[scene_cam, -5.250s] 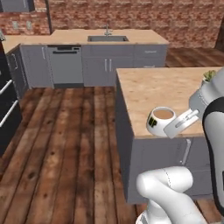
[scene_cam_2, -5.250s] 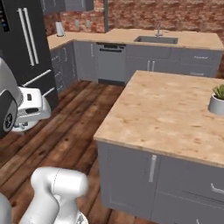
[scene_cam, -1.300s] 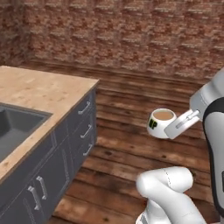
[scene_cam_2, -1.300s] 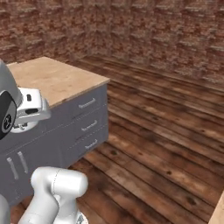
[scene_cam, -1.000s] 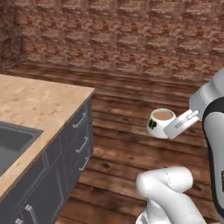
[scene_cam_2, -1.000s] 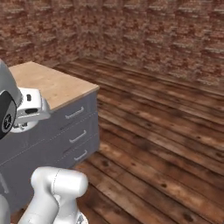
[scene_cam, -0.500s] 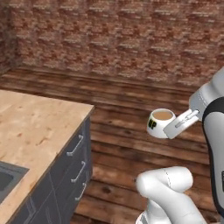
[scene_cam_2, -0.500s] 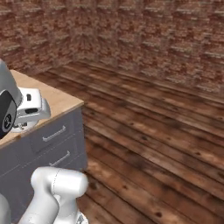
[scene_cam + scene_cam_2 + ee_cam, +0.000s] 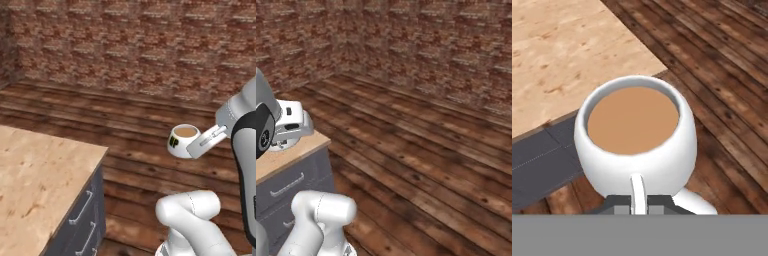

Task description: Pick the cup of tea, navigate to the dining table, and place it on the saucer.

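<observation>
Holding: the white arm's gripper carries the small rounded white mug of light brown tea in the air, over the dark wooden plank floor.
Fingers: clamped together on the mug's white handle; in the hand view the handle runs straight down into the dark finger mount.
Mug: upright, liquid level, a black patch with yellow letters on its side facing the left base camera.
Mug's place: well above the floor, beside and apart from the corner of the light wood-grain counter, not resting on any surface.
Counter: long light top over dark grey cabinet fronts with bar handles; in the left base view it fills the lower left, in the right base view only its corner shows behind the arm's white wrist.
Hand view: the counter's pale top lies beyond the mug at the upper left, floor planks to the right.
Background: red-brown brick wall along the far edge of the floor.
</observation>
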